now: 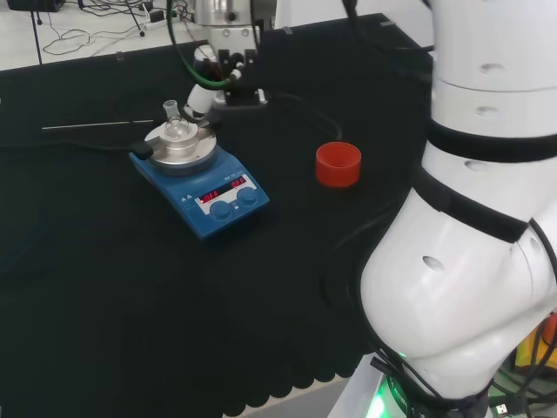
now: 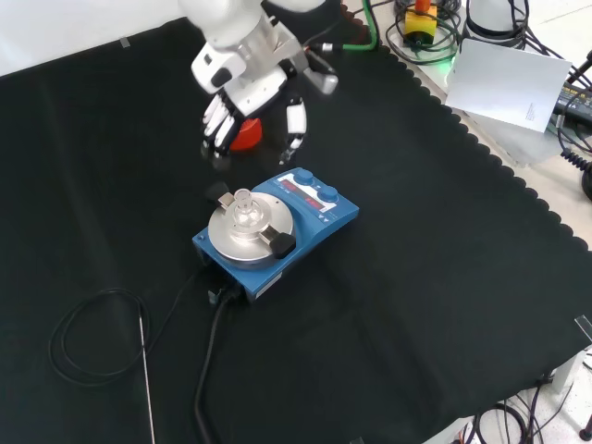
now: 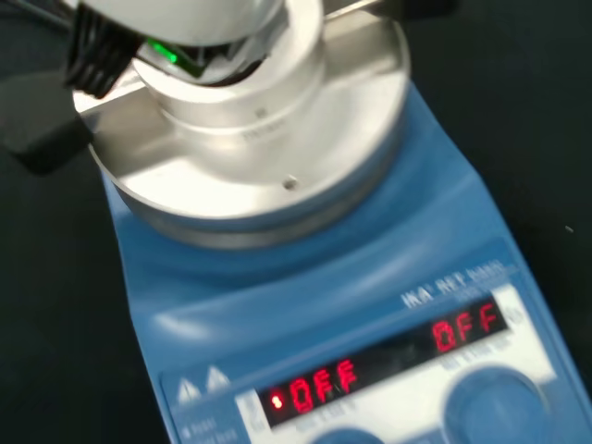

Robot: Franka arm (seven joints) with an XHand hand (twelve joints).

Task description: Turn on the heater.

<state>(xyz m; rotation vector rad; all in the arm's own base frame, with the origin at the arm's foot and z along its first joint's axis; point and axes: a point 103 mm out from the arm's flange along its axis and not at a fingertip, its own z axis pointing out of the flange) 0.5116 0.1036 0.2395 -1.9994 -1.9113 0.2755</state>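
The hand [image 2: 252, 104], fingers relaxed and holding nothing, hovers above the blue heater [image 2: 277, 231], whose knobs [image 2: 314, 190] lie off to the side of its fingertips; move across and descend onto one knob, avoiding the flask [image 2: 243, 205]

The heater [image 2: 277, 227] has a glossy blue plastic body and brushed metal plate [image 2: 250, 233] on matt black cloth [image 2: 416, 277].

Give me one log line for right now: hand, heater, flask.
hand: open, above heater, no contact | heater: knobs untouched, red displays lit | flask: on plate | red ring stand: apart on cloth
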